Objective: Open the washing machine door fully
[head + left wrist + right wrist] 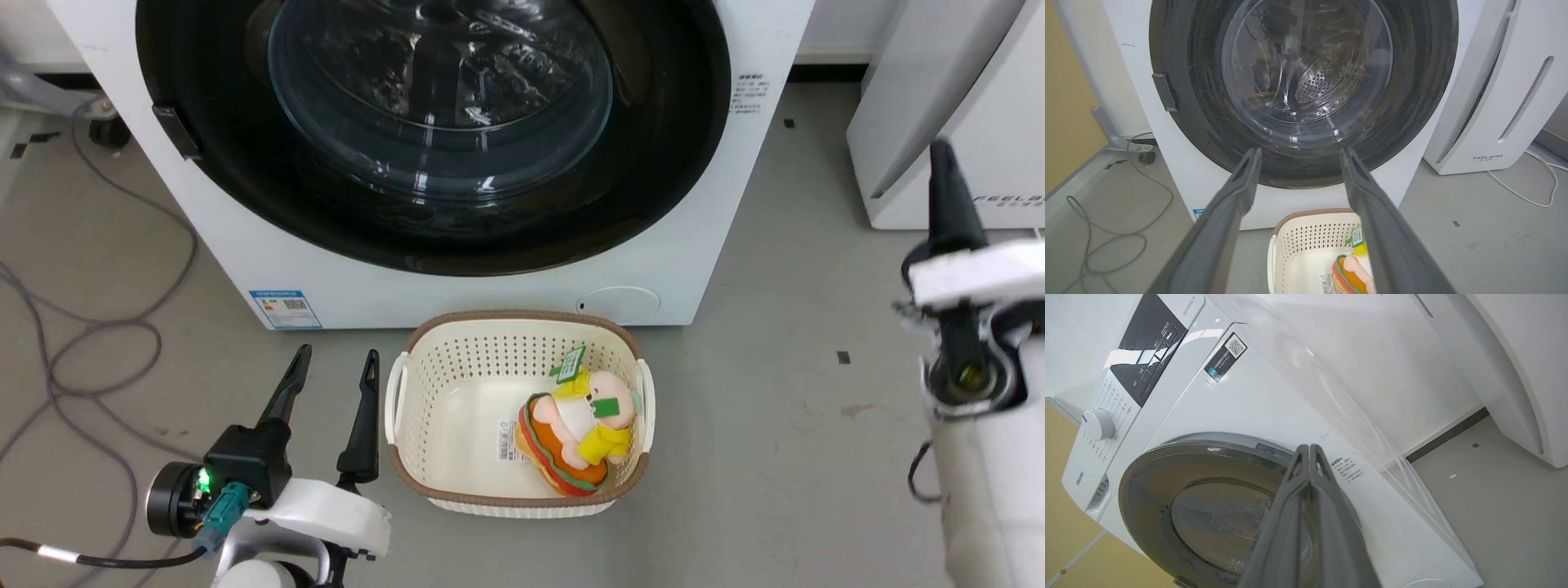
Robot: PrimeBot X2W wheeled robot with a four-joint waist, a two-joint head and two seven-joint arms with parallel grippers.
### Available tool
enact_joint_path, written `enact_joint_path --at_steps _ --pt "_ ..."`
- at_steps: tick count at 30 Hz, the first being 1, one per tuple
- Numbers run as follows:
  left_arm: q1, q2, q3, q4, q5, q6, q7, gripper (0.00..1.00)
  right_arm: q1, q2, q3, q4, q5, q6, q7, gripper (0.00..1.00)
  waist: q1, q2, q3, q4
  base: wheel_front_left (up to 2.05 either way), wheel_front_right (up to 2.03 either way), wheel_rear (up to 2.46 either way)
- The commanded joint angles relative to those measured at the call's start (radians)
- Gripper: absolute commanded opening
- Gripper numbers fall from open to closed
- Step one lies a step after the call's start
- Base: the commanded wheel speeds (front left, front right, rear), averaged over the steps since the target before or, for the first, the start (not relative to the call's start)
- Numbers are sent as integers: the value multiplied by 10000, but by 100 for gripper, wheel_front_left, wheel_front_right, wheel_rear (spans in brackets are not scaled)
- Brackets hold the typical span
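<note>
The right gripper point(945, 175), fingers pressed together, is seen raised off the washer's point(669, 269) right side. The left gripper point(338, 353), fingers apart, is seen low beside a basket point(522, 317). The door point(433, 122) is pictured slightly ajar, ahead and leftward of the right gripper, which is judged the nearer.

The boxy white metal washing machine point(490, 278) carried a glossy black round door point(229, 180) with clear glass and a small blue sticker point(284, 309). The cream plastic basket point(441, 384), dotted with holes, was brown-rimmed; its plush toy point(571, 445) was orange, yellow, pink and green.
</note>
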Motion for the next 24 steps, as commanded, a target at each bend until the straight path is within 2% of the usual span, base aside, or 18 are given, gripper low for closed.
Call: enact_joint_path --at_steps 1,12,24 --pt "-193 76 20 -52 -68 -50 -122 100 -648 -153 19 389 323 -4 95 0 -1 -1 115 23 0 0 0" --pt "-553 141 37 -154 -251 -169 -353 100 -3928 -671 738 3002 494 -5 1249 0 -1 -1 682 151 0 0 0" --pt "-981 203 -14 -213 -496 -293 -603 100 -6975 -573 1932 5363 397 -5 3206 0 -1 -1 1352 329 0 0 0"
